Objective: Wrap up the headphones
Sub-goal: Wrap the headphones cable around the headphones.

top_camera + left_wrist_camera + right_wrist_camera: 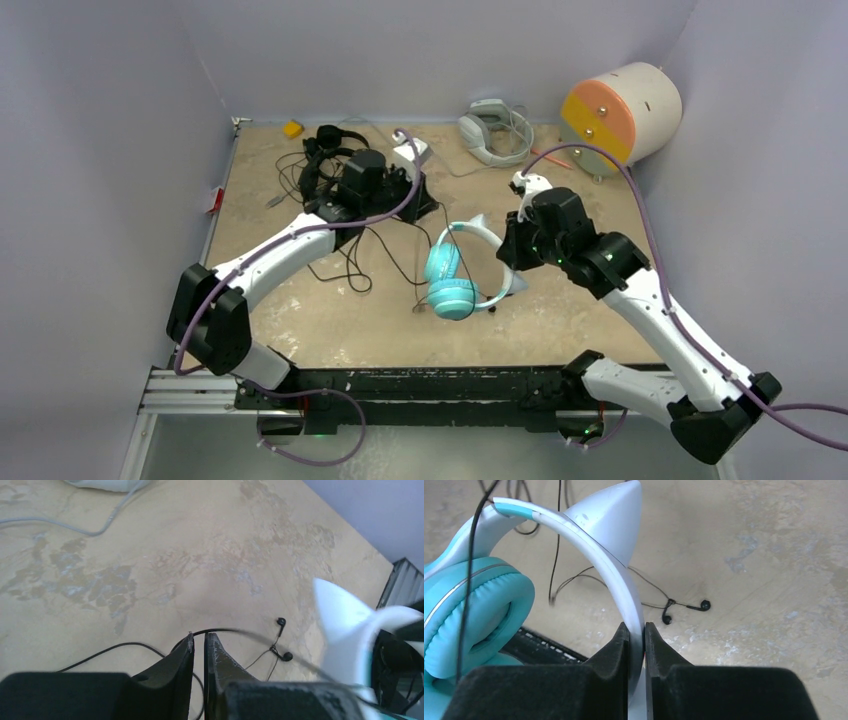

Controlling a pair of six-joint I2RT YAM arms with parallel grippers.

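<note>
Right hand is clamped tight on the white cat-ear band of the teal-cupped wired headphones, holding them mid-desk between the arms. Left hand is nearly closed, only a slit between the fingers. A thin black cord crosses right at its tips and runs toward the band; can't tell if it's pinched. Black earbud pair lies on the mottled tan desk just beyond. Slim black headphones sit tangled at the far-left corner.

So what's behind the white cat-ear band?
Little black corded earbuds lie on the table past the band. The right gripper, shut on the band, covers whatever lies lower down.
</note>
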